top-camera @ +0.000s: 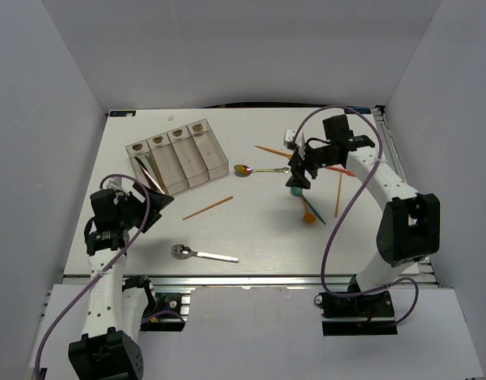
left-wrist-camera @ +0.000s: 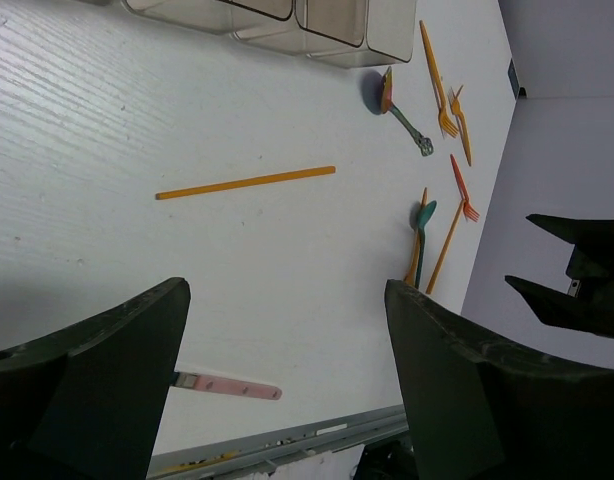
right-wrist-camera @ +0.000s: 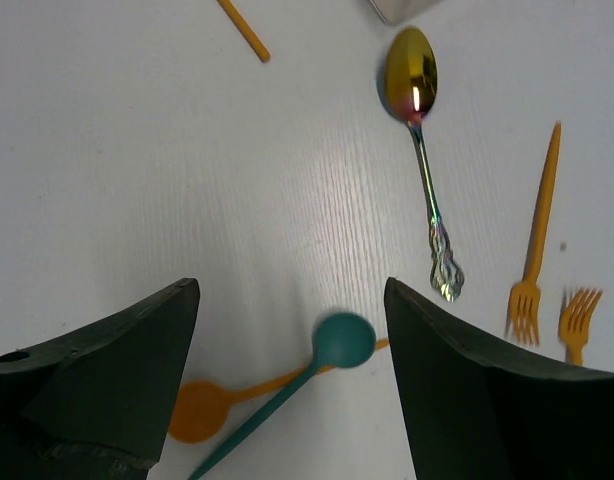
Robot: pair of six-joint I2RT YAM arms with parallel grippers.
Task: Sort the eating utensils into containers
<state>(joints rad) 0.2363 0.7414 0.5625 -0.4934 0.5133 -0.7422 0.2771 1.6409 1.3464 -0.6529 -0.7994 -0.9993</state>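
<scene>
- Hovering over the right half of the white counter [top-camera: 251, 229], the right gripper [right-wrist-camera: 290, 300] spreads its jaws wide and empty above the bowl of a teal spoon [right-wrist-camera: 342, 340].
- The teal spoon's handle crosses that of an orange spoon [right-wrist-camera: 202, 410], and both lie flat on the counter to the right of center.
- The left gripper [left-wrist-camera: 287, 300] hangs over the near-left part of the counter. Its jaws are also opened wide, with nothing between them.
- The containers [top-camera: 180, 162], four narrow clear bins joined in a row, sit at the far left. Each has a small brown mark at its far end.
- An iridescent metal spoon [right-wrist-camera: 422, 150] lies just right of the bins, with its bowl toward them and its ornate handle pointing at the right gripper.
- An orange fork [right-wrist-camera: 537, 235] and the tines of a second fork [right-wrist-camera: 579, 325] lie just beyond that handle, on the far side.
- An orange chopstick [left-wrist-camera: 247, 182] lies by itself on the counter, nearer than the bins and touching nothing.
- A silver spoon [top-camera: 202, 254] rests close to the near edge with its bowl to the left, well apart from the other pieces.
</scene>
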